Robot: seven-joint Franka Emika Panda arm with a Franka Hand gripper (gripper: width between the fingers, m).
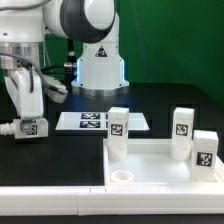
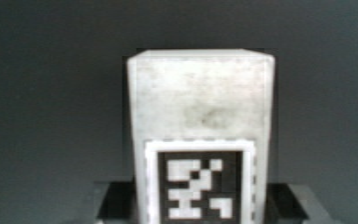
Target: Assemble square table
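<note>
The gripper (image 1: 27,122) holds a leg (image 1: 31,127) tight in its jaws at far left, and it could slip and fall before reaching the tabletop (image 1: 150,170).

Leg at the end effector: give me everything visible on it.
The leg is a small chunky white block, plastic by its look, with a black-and-white square tag on one face. It is held above the dark table at the exterior view's left, apart from the tabletop and the three legs standing there. The end effector is down at it; the fingers grip it. The wrist view shows the same leg close up, matte, slightly speckled, tag toward the camera.
</note>
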